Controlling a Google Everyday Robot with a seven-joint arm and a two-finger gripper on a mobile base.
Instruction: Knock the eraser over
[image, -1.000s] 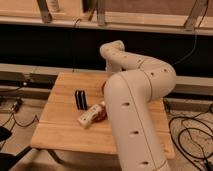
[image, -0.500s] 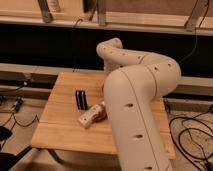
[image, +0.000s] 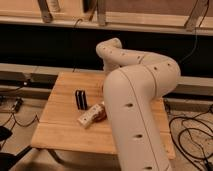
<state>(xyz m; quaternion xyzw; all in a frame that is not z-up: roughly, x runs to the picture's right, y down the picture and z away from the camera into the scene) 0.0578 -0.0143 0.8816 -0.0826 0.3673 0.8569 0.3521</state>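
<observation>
Left of centre on the counter (image: 60, 131), the eraser (image: 81, 99) stands upright on its end, a small black block with a pale stripe, exactly where it stood a second ago. It has not been tipped or nudged.

What has changed is the arm (image: 136, 107). Over the last second its big white elbow has swung out toward the right of the frame and risen a little, so the bend now reaches further into the upper right. The joint near top centre has moved a little left and up. The lower link fills the bottom centre and right as before.

The hand is out of sight, hidden somewhere behind the arm's bulk in the right half of the frame. I cannot tell whether it is spread or pressed together. Nothing of the robot touches the eraser, and a strip of bare wood shows between it and the arm.

Just below and right of the eraser lies the beige block (image: 89, 117) on a slant. The red-brown object (image: 101, 113) is tucked against the block's right end, at the arm's edge. Neither has moved.

My reading is that the arm is repositioning and the knock has not yet begun. The task looks undone, and a sideways push on the eraser is what remains.
</observation>
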